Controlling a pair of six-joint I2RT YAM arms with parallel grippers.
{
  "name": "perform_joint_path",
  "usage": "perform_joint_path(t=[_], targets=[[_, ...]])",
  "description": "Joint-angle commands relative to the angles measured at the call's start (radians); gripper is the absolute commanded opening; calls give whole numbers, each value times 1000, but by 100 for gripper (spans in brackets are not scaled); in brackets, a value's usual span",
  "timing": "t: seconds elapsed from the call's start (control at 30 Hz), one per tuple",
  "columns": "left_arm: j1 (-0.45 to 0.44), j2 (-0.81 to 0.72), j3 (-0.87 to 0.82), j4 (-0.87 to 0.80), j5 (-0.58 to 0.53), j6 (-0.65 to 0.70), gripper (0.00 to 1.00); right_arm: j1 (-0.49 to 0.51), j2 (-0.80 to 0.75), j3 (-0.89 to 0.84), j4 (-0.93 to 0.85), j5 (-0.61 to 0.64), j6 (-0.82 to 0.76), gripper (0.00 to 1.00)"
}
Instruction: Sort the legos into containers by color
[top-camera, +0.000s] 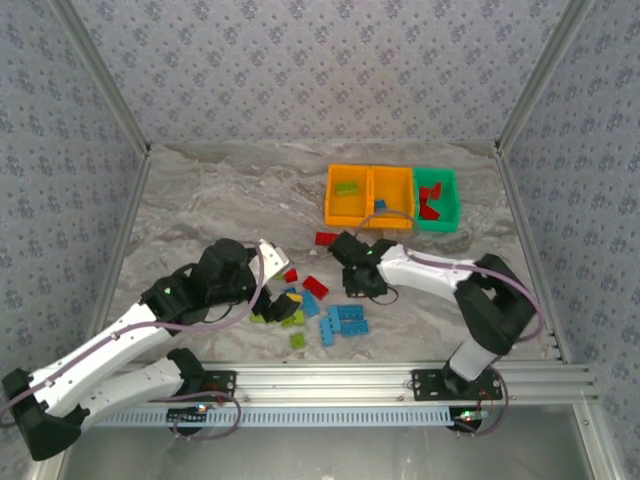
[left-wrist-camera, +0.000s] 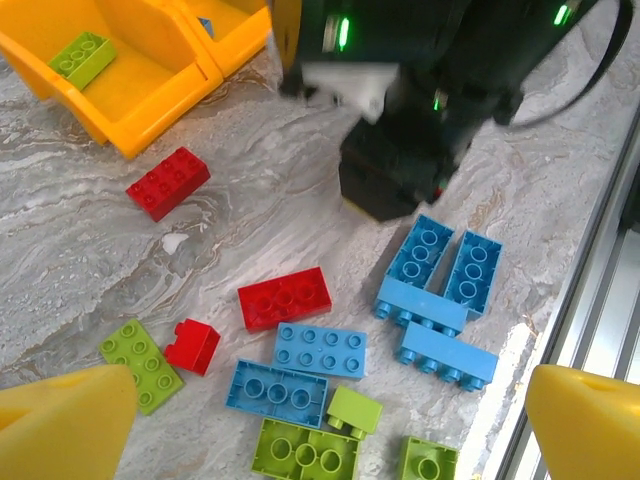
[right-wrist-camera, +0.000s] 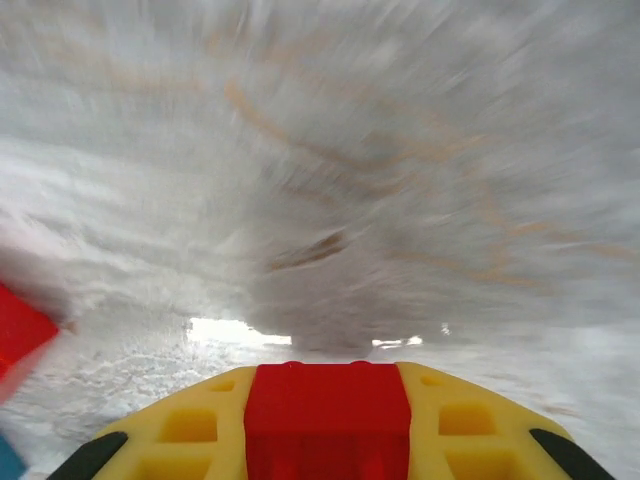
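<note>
My right gripper (right-wrist-camera: 328, 402) is shut on a red lego (right-wrist-camera: 328, 420) that sits between its yellow fingers (right-wrist-camera: 190, 428), just above the marble table. From above, the right gripper (top-camera: 352, 262) is a little right of the middle, near a loose red brick (top-camera: 326, 238). My left gripper (left-wrist-camera: 320, 432) hangs open over the pile, its yellow fingers (left-wrist-camera: 60, 420) wide apart. Below it lie red (left-wrist-camera: 285, 297), blue (left-wrist-camera: 320, 350) and lime green (left-wrist-camera: 305, 450) legos. Three containers stand at the back: an orange bin (top-camera: 331, 200) holding a green brick, an orange bin (top-camera: 405, 190) holding a blue one, and a green bin (top-camera: 450, 195) holding red ones.
The right arm's black wrist (left-wrist-camera: 400, 150) hangs close over the blue bricks (left-wrist-camera: 440, 270). An aluminium rail (top-camera: 330, 380) runs along the table's near edge. Patterned walls enclose the left, back and right.
</note>
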Motion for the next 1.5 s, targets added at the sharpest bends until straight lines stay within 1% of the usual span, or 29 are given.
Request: perform_joint_path(t=[0.0,0.07,0.1,0.13,0.17,0.2,0.27,0.37,0.43,0.5,0.57,0.6,0.67,0.73,0.83,0.9,0.93,1.0,1.07,1.1,1.13,1.17,1.2,1.27,1.3,1.33,1.4,1.47], targets=[[-12,-31,19,21,24,-41,99,-164,-183,57,-104,183,-76,24],[-18,-38,12,52,28,-86,99,-320,-235,92,-75,202,-171,25],[-21,-39,9,69,35,-107,99,-417,-242,103,-25,188,-221,25],[-25,-36,6,81,41,-123,99,-493,-228,119,26,160,-258,25],[-27,-33,6,90,39,-142,99,-571,-196,149,75,118,-290,25],[-30,-28,8,93,37,-163,99,-632,-132,191,95,76,-310,24],[-34,-17,21,77,22,-205,99,-708,8,337,84,13,-342,24],[-38,-9,34,34,-28,-276,99,-751,204,516,54,-35,-364,24],[-39,-10,36,9,-79,-338,99,-765,301,607,30,-58,-364,26],[-39,-14,32,-13,-144,-416,99,-772,378,684,7,-52,-372,33],[-38,-13,22,-25,-239,-549,99,-780,431,750,-34,-47,-374,41],[-38,-14,14,-31,-272,-610,99,-785,440,766,-46,-49,-371,50],[-38,-14,-1,-33,-301,-713,98,-793,424,773,-67,-56,-369,58],[-39,-14,-25,-31,-331,-838,94,-794,364,743,-76,-48,-370,62],[-39,-4,-67,-14,-347,-994,87,-789,229,651,-86,-75,-360,67],[-38,16,-85,-52,-377,-1149,82,-775,102,554,-96,-136,-345,69],[-38,27,-93,-79,-390,-1213,81,-761,30,509,-94,-169,-342,71],[-38,45,-113,-130,-416,-1317,80,-700,-132,385,-94,-235,-344,77],[-36,44,-129,-213,-478,-1377,79,-612,-267,294,-99,-271,-348,85],[-30,34,-137,-270,-522,-1429,80,-538,-344,241,-106,-275,-349,92],[-20,20,-153,-305,-547,-1471,79,-488,-393,214,-113,-272,-345,97],[3,-6,-181,-310,-553,-1488,79,-426,-434,159,-128,-260,-329,100],[37,-35,-217,-285,-538,-1491,79,-379,-468,132,-139,-259,-311,100],[135,-87,-290,-207,-453,-1484,80,-330,-493,96,-168,-272,-290,100],[200,-101,-324,-166,-391,-1476,80,-313,-494,87,-186,-259,-280,100],[270,-98,-349,-120,-326,-1460,79,-302,-491,81,-201,-246,-274,100],[381,-53,-370,-72,-227,-1430,77,-288,-478,79,-219,-226,-266,100],[450,23,-351,-41,-175,-1372,76,-275,-463,85,-221,-226,-272,100]])
